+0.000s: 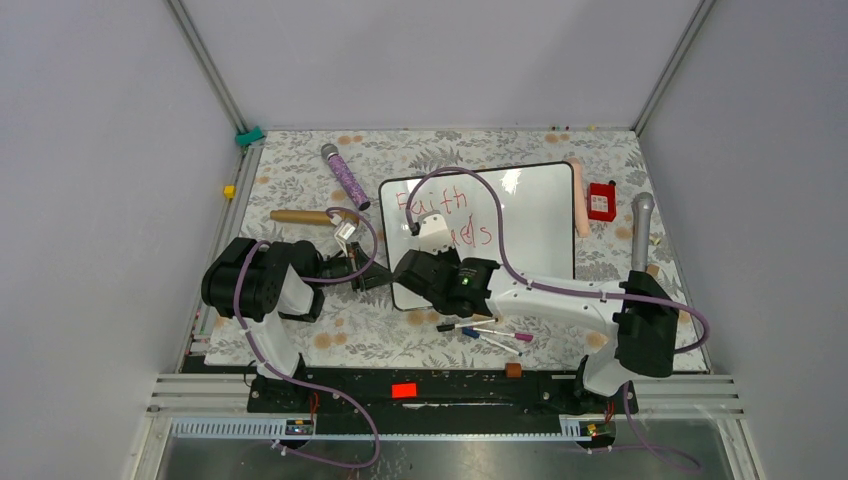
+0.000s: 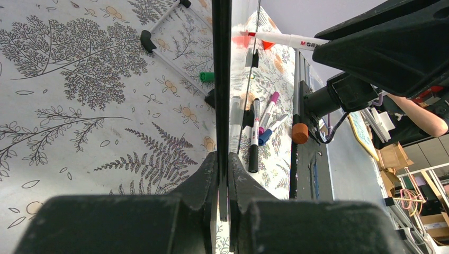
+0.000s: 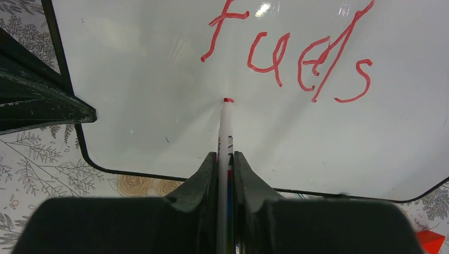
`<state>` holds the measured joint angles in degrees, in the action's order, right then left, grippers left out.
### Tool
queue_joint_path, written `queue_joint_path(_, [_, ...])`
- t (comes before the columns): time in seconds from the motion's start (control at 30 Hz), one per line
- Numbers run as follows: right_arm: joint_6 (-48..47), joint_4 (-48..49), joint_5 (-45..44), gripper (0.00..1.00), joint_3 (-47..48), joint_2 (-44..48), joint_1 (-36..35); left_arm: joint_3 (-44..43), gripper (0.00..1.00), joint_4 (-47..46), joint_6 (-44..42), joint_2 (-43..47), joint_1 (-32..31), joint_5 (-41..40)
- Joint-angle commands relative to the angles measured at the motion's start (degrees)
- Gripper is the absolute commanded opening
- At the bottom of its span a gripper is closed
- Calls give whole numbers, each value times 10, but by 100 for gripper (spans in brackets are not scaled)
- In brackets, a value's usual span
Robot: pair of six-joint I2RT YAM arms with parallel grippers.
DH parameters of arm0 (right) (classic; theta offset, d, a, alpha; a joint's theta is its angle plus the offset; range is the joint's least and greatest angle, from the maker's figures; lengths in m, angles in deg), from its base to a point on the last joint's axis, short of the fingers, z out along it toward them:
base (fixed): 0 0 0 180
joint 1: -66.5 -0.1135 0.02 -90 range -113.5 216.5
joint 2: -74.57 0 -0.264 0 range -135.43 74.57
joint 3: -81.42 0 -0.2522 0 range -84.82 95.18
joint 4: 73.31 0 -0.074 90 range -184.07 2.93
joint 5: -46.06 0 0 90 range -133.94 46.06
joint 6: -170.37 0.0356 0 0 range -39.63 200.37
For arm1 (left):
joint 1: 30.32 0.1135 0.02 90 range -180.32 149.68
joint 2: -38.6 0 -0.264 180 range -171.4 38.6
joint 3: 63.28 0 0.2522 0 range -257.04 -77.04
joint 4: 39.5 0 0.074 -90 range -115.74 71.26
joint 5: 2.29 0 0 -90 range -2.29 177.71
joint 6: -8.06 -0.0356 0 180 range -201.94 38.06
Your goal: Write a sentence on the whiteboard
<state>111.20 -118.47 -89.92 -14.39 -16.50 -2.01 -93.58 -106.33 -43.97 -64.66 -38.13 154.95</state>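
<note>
A few loose markers (image 1: 487, 333) lie nearest, just in front of the whiteboard (image 1: 535, 220), which sits right of the middle of the table (image 1: 290, 185). The left gripper (image 2: 222, 161) is clamped on the board's left edge. The right gripper (image 3: 225, 159) pinches a red marker (image 3: 226, 124), tip touching the board (just below the "f"). Farther on, the sentence (image 3: 288, 58) reads "Faith fuels".
</note>
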Motion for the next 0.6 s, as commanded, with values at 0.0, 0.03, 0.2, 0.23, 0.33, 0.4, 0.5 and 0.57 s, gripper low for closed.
queue_joint_path(0.0, [-3,0,11,0,27,-18,-2,-11,0,-40,-11,-2,-2,13])
queue_joint_path(0.03, [-5,0,19,0,28,-20,-2,-11,0,-40,-11,-2,-2,14])
queue_joint_path(0.2, [-7,0,45,0,21,-20,-2,-11,0,-40,-10,-1,-2,14])
queue_joint_path(0.23, [-7,0,51,0,18,-19,-2,-11,0,-40,-10,-1,-3,14])
queue_joint_path(0.33, [-6,0,63,0,9,-15,-2,-10,0,-39,-10,-1,-2,14])
queue_joint_path(0.4, [-5,0,69,0,2,-11,-2,-10,0,-39,-11,0,-3,14])
queue_joint_path(0.5, [-3,-11,68,0,-4,-8,-2,-10,0,-40,-11,0,-3,14])
queue_joint_path(0.57, [1,-28,58,0,0,-10,-2,-10,0,-40,-10,0,-3,14])
